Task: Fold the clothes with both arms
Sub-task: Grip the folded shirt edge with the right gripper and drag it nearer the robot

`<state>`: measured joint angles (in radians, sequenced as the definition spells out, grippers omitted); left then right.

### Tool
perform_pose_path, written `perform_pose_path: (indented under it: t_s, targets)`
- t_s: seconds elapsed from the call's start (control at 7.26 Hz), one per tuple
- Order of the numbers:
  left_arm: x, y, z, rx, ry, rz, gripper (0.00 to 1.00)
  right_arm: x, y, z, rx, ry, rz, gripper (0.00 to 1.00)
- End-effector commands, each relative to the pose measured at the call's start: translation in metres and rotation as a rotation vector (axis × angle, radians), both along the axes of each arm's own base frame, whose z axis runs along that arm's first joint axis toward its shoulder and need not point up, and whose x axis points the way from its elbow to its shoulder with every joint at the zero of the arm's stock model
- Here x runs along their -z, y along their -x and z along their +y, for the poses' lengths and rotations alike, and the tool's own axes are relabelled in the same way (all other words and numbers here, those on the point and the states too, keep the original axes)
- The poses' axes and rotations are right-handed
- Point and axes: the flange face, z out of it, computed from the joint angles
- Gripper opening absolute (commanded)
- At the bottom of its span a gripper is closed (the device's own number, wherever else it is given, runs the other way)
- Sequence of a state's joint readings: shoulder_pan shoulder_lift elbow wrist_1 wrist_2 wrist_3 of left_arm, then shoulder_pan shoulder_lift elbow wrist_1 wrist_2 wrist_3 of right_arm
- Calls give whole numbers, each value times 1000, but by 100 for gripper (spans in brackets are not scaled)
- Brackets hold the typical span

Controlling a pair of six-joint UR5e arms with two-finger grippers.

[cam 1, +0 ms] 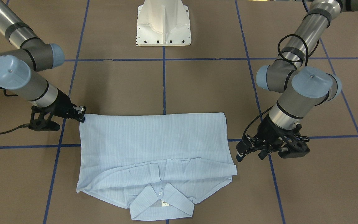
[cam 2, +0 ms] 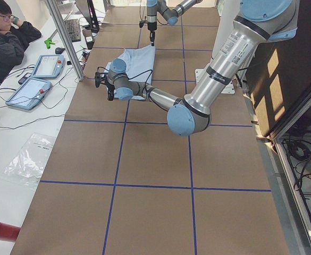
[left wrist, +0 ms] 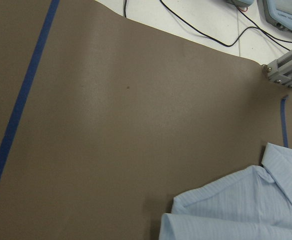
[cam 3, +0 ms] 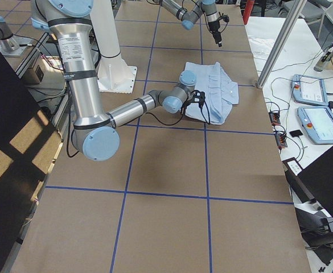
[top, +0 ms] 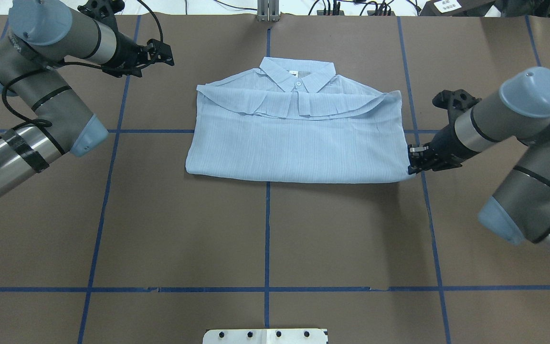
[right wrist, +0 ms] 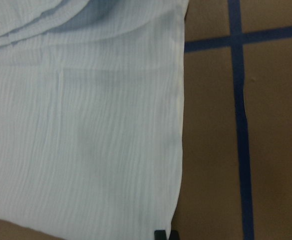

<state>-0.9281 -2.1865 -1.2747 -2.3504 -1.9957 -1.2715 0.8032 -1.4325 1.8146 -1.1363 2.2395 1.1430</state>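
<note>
The shirt (top: 294, 138) lies folded into a wide rectangle at the middle of the table (top: 265, 229). Its collar (top: 298, 76) is on the far side from the robot, and a pleated flap (top: 299, 104) lies across just near of it.

The right gripper (top: 411, 162) sits low at the shirt's near right corner, with its tips touching the cloth. Its jaws look close together, and they pinch the corner. The left gripper (top: 165, 53) hangs off the shirt's far left, apart from it, with its jaws seemingly parted and nothing in them.

The step in hand is probably dragging the shirt by its near right corner with the right gripper alone. It should go best if the right jaws hold every layer at that corner, not the top one alone. The left gripper should stay clear meanwhile. The right one should travel low, so the thin cloth does not sag or drag the flap askew.

No sleeves show, so they are presumably tucked inside. The layers at the right corner cannot be counted. The right wrist view shows only two dark tips at its bottom edge. The left wrist view shows no fingers, only the shirt's far left shoulder and bare table. In both side views the grippers are too small to judge.
</note>
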Motion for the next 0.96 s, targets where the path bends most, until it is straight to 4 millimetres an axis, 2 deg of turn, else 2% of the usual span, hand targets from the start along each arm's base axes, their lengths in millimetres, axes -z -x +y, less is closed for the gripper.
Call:
perform_pose_path:
  t_s: [0.0,0.28,0.41,0.55,0.69,0.83]
  targets:
    - [-1,0,0,0,1,0,98,2,-19,90,101,-3,-8,0]
    - [-1,0,0,1,-2,3,98,24,-24,198,301,-14,-23,0]
    - [-5,0,0,1,2,0,98,34,-17,237,400,-17,-34,0]
    - [-13,1,2,0,8,-6,98,39,1,273,507,-14,-42,0]
    - [-14,2,2,0,8,-6,98,40,12,296,571,-13,-43,0]
    - [-14,1,3,-1,8,-4,98,41,20,307,587,8,-39,97]
